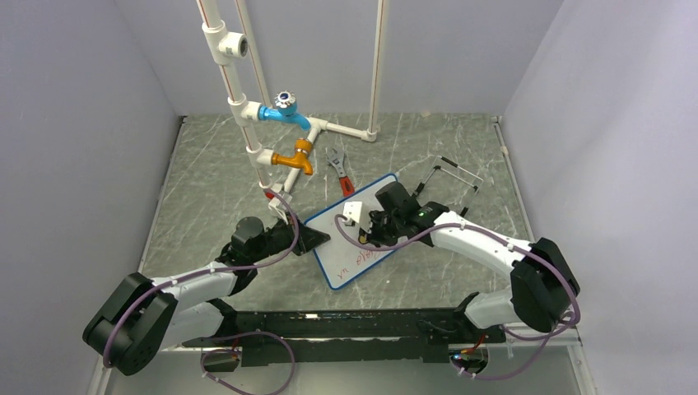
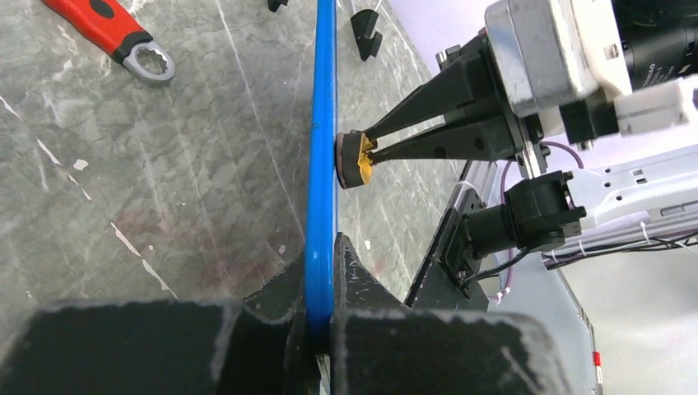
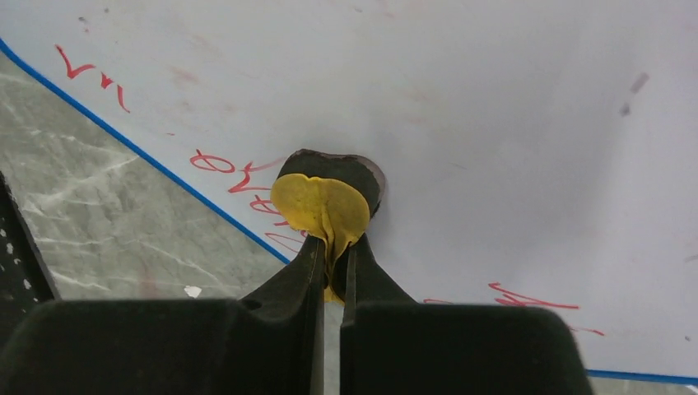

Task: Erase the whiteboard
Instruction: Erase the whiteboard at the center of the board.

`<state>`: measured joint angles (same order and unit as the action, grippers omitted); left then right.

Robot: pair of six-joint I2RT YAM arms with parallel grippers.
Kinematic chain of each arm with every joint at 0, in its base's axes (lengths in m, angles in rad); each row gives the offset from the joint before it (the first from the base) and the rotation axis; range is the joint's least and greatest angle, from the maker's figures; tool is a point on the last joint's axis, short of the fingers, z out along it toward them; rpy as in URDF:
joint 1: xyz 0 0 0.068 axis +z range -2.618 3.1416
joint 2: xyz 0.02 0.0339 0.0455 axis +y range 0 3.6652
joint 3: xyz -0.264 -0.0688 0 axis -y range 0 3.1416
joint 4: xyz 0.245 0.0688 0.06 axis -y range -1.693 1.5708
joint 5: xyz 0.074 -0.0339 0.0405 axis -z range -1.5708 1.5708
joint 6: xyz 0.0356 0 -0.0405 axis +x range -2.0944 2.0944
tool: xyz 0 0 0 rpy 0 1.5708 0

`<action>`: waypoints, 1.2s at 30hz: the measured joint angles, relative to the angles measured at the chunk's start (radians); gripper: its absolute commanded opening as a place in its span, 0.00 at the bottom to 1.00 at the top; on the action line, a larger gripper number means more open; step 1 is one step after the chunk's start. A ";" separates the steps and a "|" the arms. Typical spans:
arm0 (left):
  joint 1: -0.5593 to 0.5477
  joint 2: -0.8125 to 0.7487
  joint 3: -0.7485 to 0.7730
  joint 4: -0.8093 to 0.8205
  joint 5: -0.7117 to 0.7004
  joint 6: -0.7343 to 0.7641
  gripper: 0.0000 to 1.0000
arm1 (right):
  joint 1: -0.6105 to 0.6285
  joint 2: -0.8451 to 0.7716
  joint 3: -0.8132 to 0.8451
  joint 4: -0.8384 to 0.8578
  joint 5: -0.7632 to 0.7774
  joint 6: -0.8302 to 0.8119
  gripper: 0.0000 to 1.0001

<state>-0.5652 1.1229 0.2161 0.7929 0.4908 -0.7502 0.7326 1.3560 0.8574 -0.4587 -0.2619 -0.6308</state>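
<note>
The whiteboard (image 1: 362,247), white with a thin blue frame, lies tilted in the middle of the table and carries red writing near its lower edge. My left gripper (image 1: 317,239) is shut on its blue frame (image 2: 319,164) at the left side. My right gripper (image 1: 372,230) is shut on a small round eraser with a yellow top and dark felt (image 3: 328,202), pressed against the board's face (image 3: 494,123) next to the red marks. The same eraser (image 2: 355,160) shows edge-on against the frame in the left wrist view.
A white pipe rig with a blue tap (image 1: 284,111) and an orange tap (image 1: 296,158) stands at the back left. A red-handled wrench (image 1: 339,169) lies behind the board; it also shows in the left wrist view (image 2: 111,29). A black wire stand (image 1: 451,177) lies at the back right.
</note>
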 measured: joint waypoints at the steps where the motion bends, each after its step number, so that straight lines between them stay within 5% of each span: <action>1: 0.000 0.000 0.000 -0.002 0.000 0.001 0.00 | -0.002 0.003 0.000 0.000 -0.001 0.005 0.00; 11: 0.002 0.000 0.000 0.008 -0.013 0.004 0.00 | -0.222 -0.003 0.000 0.117 0.168 0.161 0.00; 24: 0.002 0.000 0.000 0.006 -0.008 0.005 0.00 | -0.072 0.000 0.000 0.033 0.003 0.058 0.00; 36: 0.002 0.000 0.000 0.010 0.009 0.005 0.00 | -0.264 -0.018 0.000 0.100 0.098 0.142 0.00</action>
<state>-0.5632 1.1225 0.2157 0.8024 0.4999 -0.7456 0.4686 1.3376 0.8570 -0.3584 -0.1635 -0.4885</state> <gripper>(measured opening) 0.068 0.064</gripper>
